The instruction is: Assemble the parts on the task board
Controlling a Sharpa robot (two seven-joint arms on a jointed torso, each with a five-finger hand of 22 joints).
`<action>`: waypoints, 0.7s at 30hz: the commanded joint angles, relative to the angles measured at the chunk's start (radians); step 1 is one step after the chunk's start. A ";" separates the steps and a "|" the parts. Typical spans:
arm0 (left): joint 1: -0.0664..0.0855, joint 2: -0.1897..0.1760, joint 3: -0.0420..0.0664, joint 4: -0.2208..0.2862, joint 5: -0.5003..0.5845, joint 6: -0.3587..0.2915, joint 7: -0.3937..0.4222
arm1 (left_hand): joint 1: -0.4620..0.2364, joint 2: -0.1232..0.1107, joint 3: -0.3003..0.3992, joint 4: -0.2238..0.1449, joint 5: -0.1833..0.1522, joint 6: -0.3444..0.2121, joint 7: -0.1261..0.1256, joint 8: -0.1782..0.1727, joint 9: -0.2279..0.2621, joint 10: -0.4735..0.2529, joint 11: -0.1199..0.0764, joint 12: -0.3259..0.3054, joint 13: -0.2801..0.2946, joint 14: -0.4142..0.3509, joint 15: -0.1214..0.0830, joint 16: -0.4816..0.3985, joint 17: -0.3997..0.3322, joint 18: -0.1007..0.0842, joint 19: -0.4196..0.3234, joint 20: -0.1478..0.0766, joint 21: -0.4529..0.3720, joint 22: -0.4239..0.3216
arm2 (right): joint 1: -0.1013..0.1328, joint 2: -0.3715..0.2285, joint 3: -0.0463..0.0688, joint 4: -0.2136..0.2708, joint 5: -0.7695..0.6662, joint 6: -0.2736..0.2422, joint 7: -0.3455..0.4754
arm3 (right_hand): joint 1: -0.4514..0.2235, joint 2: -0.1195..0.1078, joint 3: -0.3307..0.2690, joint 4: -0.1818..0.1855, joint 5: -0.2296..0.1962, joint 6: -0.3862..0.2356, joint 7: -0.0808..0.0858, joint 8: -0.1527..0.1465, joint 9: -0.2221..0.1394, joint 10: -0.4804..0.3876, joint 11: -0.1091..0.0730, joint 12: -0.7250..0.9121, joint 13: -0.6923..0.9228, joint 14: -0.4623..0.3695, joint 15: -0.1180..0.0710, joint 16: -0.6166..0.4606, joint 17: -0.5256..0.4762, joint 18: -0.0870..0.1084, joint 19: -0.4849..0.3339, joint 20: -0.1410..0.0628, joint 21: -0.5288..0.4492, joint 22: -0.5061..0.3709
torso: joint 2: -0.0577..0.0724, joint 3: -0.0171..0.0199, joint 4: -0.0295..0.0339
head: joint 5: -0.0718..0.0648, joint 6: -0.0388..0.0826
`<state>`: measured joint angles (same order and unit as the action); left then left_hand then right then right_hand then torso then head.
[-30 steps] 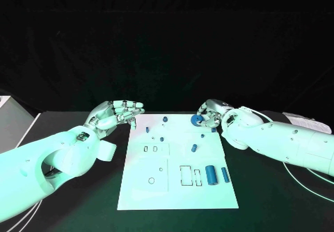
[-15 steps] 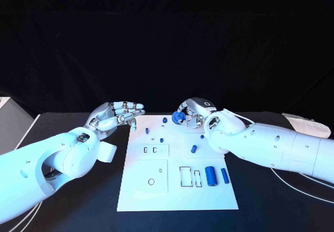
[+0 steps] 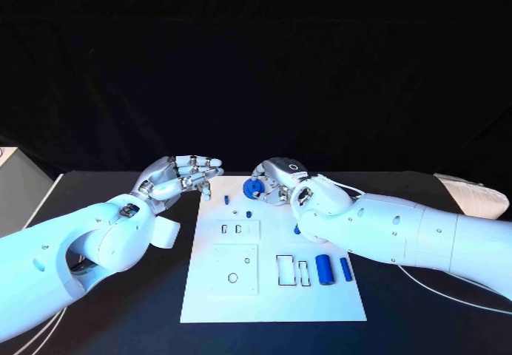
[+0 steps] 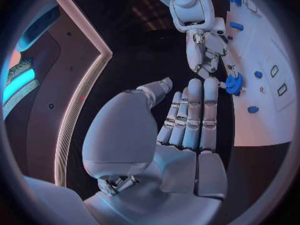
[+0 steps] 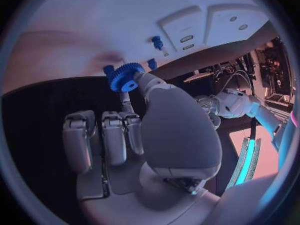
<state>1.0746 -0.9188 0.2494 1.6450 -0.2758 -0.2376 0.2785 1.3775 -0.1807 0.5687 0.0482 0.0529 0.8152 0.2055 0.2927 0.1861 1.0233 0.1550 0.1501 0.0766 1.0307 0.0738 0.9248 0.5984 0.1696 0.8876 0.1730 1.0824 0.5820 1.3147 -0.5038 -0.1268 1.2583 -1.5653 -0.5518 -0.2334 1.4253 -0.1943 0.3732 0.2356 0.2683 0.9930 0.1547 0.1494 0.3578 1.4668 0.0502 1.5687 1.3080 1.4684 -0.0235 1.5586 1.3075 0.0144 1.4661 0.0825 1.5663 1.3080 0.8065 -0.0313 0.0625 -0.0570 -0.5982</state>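
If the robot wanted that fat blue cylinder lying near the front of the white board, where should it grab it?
Probably across its round sides at mid-length, coming straight down from above. The fat blue cylinder lies flat on the task board, lengthwise toward the robot, with a thinner blue cylinder close on one side and a rectangular slot on the other, so fingers must fit narrow gaps.

Dim room behind, we see cool bluish light from above brightening the board point(image 3: 272, 285), soft shadows beneath both arms, wrist views bent at rims, edges blurred
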 commanded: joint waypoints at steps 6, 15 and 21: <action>0.000 0.001 0.001 0.003 -0.013 0.017 0.004 | 0.003 0.003 0.006 -0.001 0.001 -0.005 0.015 0.005 0.001 -0.005 -0.001 0.004 0.000 -0.006 0.002 0.006 0.000 0.016 -0.005 -0.001 0.005 0.002 | -0.010 0.031 -0.001 -0.020 -0.040 0.038 -0.026 | -0.011 -0.005 0.008 -0.001 -0.008 0.048 -0.031 0.030 0.016 0.104 -0.005 0.002 0.263 0.094 -0.006 0.004 0.225 -0.014 0.105 -0.005 0.005 0.263 | 0.000 -0.0001 -0.0013 | 0.007 -0.004; 0.000 0.002 0.001 0.004 -0.015 0.018 0.004 | 0.003 0.003 0.006 -0.001 0.001 -0.005 0.015 0.005 0.001 -0.005 -0.001 0.004 0.000 -0.006 0.002 0.006 0.000 0.016 -0.005 -0.001 0.005 0.002 | -0.015 0.060 -0.003 -0.055 -0.050 0.048 -0.036 | -0.013 -0.006 0.008 -0.001 -0.009 0.047 -0.030 0.029 0.016 0.104 -0.005 0.002 0.263 0.094 -0.005 0.004 0.226 -0.014 0.105 -0.005 0.005 0.263 | 0.000 0.0004 -0.0002 | 0.008 -0.007; 0.000 0.000 0.001 0.004 -0.015 0.017 0.004 | 0.003 0.003 0.006 -0.001 0.001 -0.005 0.015 0.005 0.001 -0.005 -0.001 0.004 0.000 -0.006 0.002 0.006 0.000 0.016 -0.005 -0.001 0.005 0.002 | -0.016 0.068 -0.003 -0.071 -0.058 0.049 -0.041 | -0.015 -0.007 0.009 -0.001 -0.010 0.046 -0.029 0.029 0.016 0.104 -0.004 0.002 0.263 0.094 -0.005 0.004 0.225 -0.014 0.105 -0.005 0.005 0.263 | 0.001 0.0010 -0.0010 | 0.010 -0.008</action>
<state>1.0745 -0.9195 0.2494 1.6463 -0.2861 -0.2364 0.2775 1.3775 -0.1807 0.5687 0.0482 0.0530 0.8152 0.2055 0.2927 0.1859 1.0221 0.1537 0.1501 0.0766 1.0307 0.0738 0.9247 0.5985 0.1695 0.8860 0.1717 1.0823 0.5828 1.2989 -0.4373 -0.1299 1.1908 -1.5990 -0.5189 -0.2644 1.4160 -0.2036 0.3758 0.2330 0.2630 0.9961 0.1557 0.1548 0.3579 1.4667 0.0503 1.5687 1.3077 1.4685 -0.0233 1.5586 1.3074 0.0145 1.4661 0.0825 1.5662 1.3077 0.8069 -0.0306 0.0616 -0.0482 -0.6057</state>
